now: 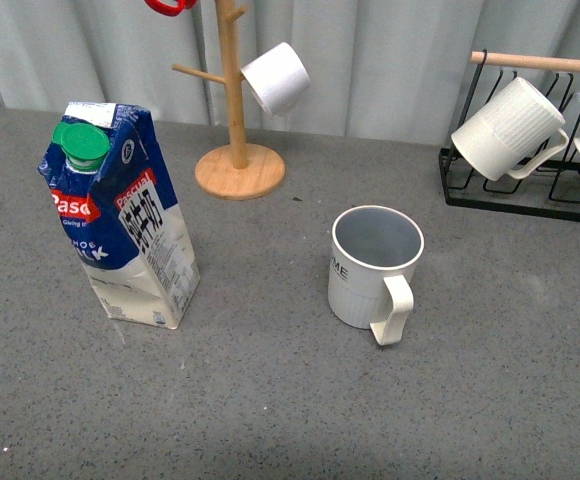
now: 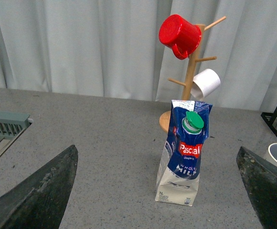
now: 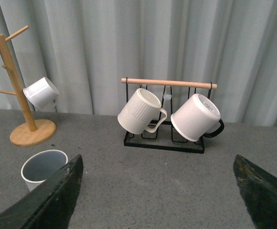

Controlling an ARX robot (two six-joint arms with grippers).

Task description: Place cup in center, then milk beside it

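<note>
Although neither arm reaches into the front view, both wrist cameras look out low across the grey tabletop [image 1: 270, 400]. The left end effector [image 2: 150, 210] faces the milk [image 2: 184, 152], its fingers [image 2: 43, 191] spread wide, holding nothing and clear of the carton. The right end effector [image 3: 157, 195] is likewise wide open and empty, and the cup [image 3: 43, 169] shows beside one of its fingers. On the tabletop the cup stands upright right of centre, with its handle toward the robot. The milk stands upright, well apart to its left.

Bare tabletop [image 1: 270, 390] between milk [image 1: 120, 215] and cup [image 1: 370, 265]; mug tree [image 1: 236, 150] behind, seemingly well apart
</note>
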